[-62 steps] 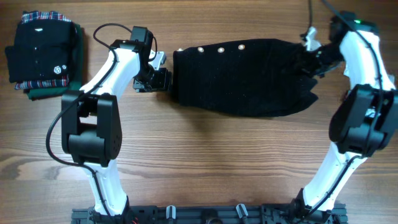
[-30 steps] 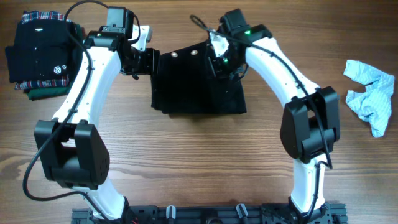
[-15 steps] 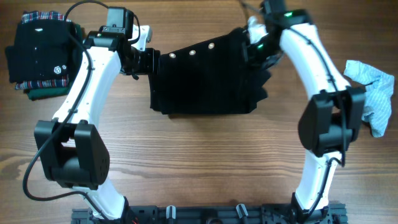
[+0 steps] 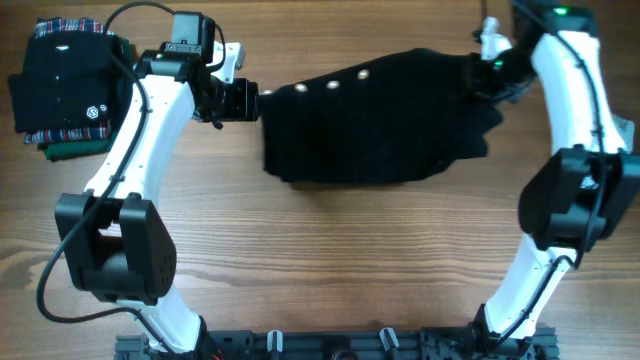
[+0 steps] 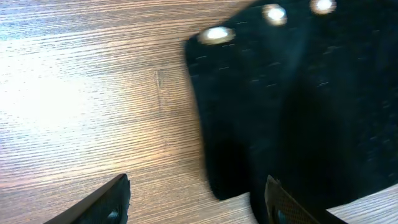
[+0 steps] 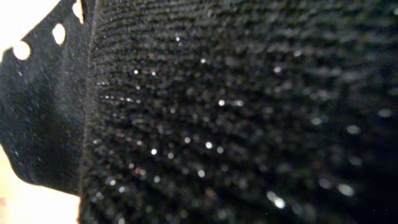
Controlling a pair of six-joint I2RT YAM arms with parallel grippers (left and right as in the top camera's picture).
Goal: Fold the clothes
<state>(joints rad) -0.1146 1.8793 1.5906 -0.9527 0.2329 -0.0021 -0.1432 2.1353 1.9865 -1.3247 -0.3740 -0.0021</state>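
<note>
Overhead, the black knit garment (image 4: 370,125) lies on the desk (image 4: 320,270), toward its far side — long axis left to right, button row (image 4: 331,85) along the far edge. Apparently to stretch it flat, the right jaws pinch its far-right corner; the left jaws stand spread just beside its left edge, empty.

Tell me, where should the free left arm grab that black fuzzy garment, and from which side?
Probably its left edge, near the buttons, coming from the left. That edge of the black fuzzy garment lies flat with bare table beside it, and the left gripper faces it with fingers open.
</note>
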